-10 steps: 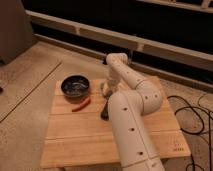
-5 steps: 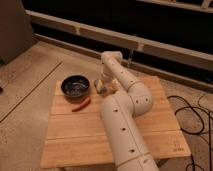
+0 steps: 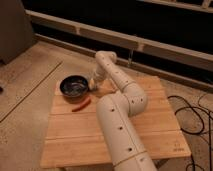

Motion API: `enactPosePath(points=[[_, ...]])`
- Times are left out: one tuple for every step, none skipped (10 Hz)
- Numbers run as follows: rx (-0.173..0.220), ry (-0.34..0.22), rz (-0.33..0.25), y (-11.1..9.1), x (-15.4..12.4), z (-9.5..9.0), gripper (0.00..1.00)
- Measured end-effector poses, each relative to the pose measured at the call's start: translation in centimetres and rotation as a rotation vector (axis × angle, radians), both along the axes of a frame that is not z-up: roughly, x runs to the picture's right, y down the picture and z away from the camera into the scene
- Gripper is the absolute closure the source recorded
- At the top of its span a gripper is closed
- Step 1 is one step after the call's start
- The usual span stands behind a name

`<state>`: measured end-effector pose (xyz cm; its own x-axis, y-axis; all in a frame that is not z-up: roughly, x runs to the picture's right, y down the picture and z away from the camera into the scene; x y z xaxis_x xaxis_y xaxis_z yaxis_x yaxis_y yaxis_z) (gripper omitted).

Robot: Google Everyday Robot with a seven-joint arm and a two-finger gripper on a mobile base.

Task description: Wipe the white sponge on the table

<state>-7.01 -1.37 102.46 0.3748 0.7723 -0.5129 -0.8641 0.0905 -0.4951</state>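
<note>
The table (image 3: 150, 137) is a square top of light wooden planks. My white arm reaches from the near edge across it to the far left part. The gripper (image 3: 94, 83) hangs low over the planks, just right of a dark bowl, and is shut. A small pale patch, which may be the white sponge (image 3: 102, 90), lies on the table right below the gripper. I cannot tell whether the gripper holds it or only presses on it. The arm hides the planks behind it.
A dark bowl (image 3: 74, 86) stands on the table's far left part. A thin red object (image 3: 81, 105) lies in front of it. Black cables (image 3: 192, 115) run over the floor to the right. A low wall with a ledge (image 3: 150, 42) runs behind.
The arm has swung left across the far part of the table. The gripper has moved from near the table's middle to beside the bowl.
</note>
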Motion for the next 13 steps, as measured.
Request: enactPosePath(points=[[-0.007, 0.005, 0.012, 0.2, -0.4, -0.3, 1.00], [-0.015, 0.013, 0.018, 0.4, -0.9, -0.9, 1.00], [-0.021, 0.020, 0.019, 0.7, -1.0, -1.5, 1.00], [-0.032, 0.031, 0.014, 1.2, -0.9, -2.2, 1.00], [-0.057, 0.046, 0.004, 2.3, -0.7, -3.1, 1.00], [-0.071, 0.053, -0.001, 2.9, -0.6, -3.7, 1.00], [-0.089, 0.063, -0.004, 3.7, -0.4, -4.3, 1.00], [-0.110, 0.075, -0.002, 4.6, 0.0, -4.9, 1.00], [-0.121, 0.084, 0.001, 5.1, 0.4, -5.3, 1.00], [-0.133, 0.094, 0.008, 5.6, 0.8, -5.8, 1.00], [-0.149, 0.107, 0.020, 6.3, 1.3, -6.3, 1.00], [-0.165, 0.116, 0.028, 6.9, 1.6, -6.6, 1.00], [-0.193, 0.130, 0.040, 7.8, 2.2, -7.0, 1.00]])
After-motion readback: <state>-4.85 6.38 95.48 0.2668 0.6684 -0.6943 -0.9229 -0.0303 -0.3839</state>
